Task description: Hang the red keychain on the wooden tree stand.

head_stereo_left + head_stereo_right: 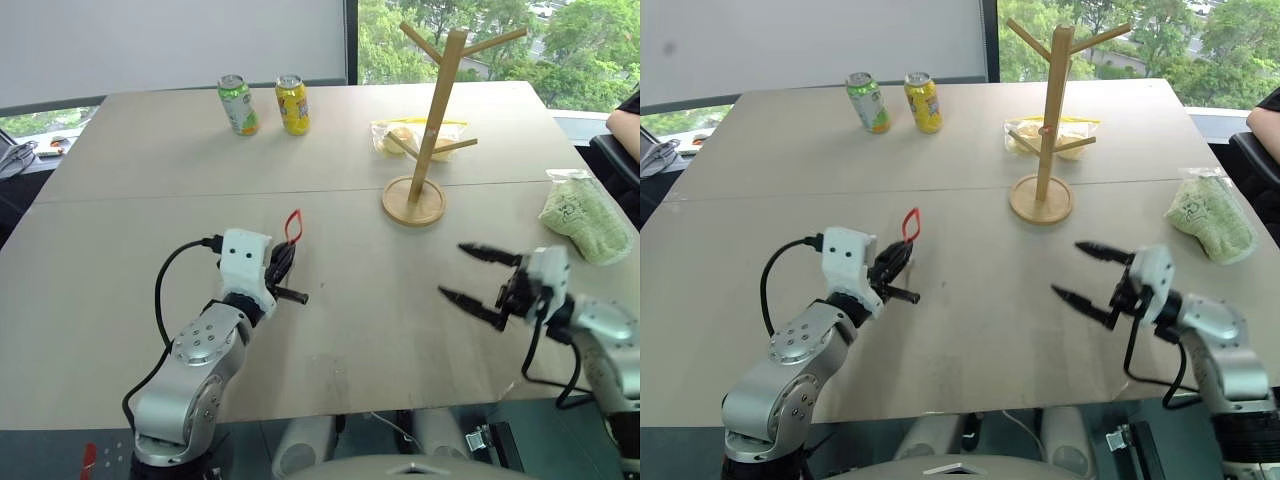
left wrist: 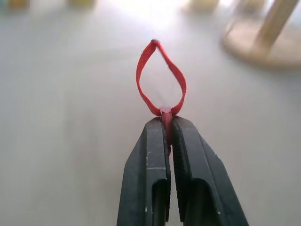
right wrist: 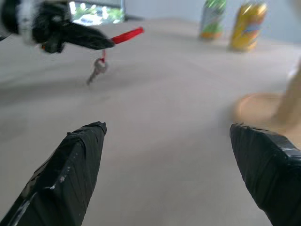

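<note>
Across the pale bench, the left gripper [image 1: 285,268] has its jaws clamped on the red keychain [image 2: 161,77], loop up, clear of the surface; the right gripper [image 1: 478,275] gapes empty. Carrying step: next, thread the loop over a peg of the wooden tree stand [image 1: 432,125]

Pale wooden table [image 1: 120,160] before a white wall, window [image 1: 480,20] (green trees outside).

Bare table [image 1: 330,240] lies open toward the wooden tree stand [image 1: 432,120]; cans [image 1: 265,104] stand aside.
</note>
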Robot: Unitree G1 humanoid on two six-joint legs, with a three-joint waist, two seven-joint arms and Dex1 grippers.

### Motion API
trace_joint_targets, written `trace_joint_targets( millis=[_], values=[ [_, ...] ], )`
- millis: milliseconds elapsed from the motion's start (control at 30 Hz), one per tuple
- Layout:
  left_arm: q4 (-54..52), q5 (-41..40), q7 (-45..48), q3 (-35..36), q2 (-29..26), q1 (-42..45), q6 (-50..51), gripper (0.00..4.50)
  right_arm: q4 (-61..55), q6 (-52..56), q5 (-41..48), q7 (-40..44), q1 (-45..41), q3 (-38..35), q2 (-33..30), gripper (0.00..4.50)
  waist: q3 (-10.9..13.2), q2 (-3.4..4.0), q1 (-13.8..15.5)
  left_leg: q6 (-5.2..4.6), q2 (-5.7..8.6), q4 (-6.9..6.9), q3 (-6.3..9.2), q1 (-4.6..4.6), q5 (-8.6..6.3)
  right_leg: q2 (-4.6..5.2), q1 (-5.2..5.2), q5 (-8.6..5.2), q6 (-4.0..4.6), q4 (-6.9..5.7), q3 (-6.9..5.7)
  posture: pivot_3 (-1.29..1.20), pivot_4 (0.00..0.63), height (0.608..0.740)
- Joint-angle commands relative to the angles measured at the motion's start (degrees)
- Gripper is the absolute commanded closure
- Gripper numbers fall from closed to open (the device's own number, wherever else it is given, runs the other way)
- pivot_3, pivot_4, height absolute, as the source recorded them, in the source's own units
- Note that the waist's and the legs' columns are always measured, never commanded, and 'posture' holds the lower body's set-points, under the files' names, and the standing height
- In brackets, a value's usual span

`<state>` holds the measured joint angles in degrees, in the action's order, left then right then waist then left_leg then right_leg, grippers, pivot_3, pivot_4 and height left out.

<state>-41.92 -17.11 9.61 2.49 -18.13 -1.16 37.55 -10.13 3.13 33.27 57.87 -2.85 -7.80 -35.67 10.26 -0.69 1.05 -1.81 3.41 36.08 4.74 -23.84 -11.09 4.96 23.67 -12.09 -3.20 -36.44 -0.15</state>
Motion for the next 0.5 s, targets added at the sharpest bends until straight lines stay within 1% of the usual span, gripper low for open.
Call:
trace_joint_targets(
  millis=[33,100,200,400,500],
  values=[
    [2.0,3.5,4.5,0.2,-0.8,4.8,-16.4,4.47,-5.5,8.2,8.7,-4.7,-3.4,-7.4,-2.7,0.0,0.0,-0.01,0.4,0.0,0.0,0.0,0.02,-0.02,0.0,0.01,-0.01,0.09,0.16,0.01,-0.02,0.0,0.15,0.74],
    [5.8,5.1,5.1,-2.0,0.1,8.0,-20.0,4.47,-6.3,12.4,12.7,-7.4,-5.8,-9.7,-3.5,0.0,0.0,-0.01,0.6,-0.01,0.0,0.0,-0.01,-0.01,0.01,0.0,-0.03,0.1,0.16,0.03,-0.04,0.0,0.15,0.74],
    [12.8,8.6,5.4,-7.8,3.4,14.9,-25.1,4.47,-6.4,16.2,14.8,-10.1,-10.1,-12.0,-5.2,0.0,0.0,-0.02,1.0,-0.24,0.06,0.09,-0.04,-0.01,0.14,-0.06,-0.07,0.1,0.14,0.01,-0.04,0.0,0.15,0.74],
    [25.1,11.8,8.1,-15.2,9.6,23.2,-33.2,4.47,-4.1,19.7,14.5,-12.6,-15.4,-13.5,-6.8,0.0,0.0,-0.09,1.2,-0.36,0.12,0.18,-0.09,-0.11,0.11,-0.18,-0.09,0.18,0.04,0.1,-0.03,0.0,0.15,0.74],
    [30.5,13.1,8.7,-16.7,12.0,26.3,-36.9,4.47,-2.8,19.0,12.9,-12.5,-17.1,-13.2,-6.9,0.0,0.0,-0.09,1.1,-0.38,0.13,0.18,-0.14,-0.12,0.11,-0.19,-0.08,0.23,-0.03,0.12,-0.01,0.0,0.15,0.74]
  ],
)
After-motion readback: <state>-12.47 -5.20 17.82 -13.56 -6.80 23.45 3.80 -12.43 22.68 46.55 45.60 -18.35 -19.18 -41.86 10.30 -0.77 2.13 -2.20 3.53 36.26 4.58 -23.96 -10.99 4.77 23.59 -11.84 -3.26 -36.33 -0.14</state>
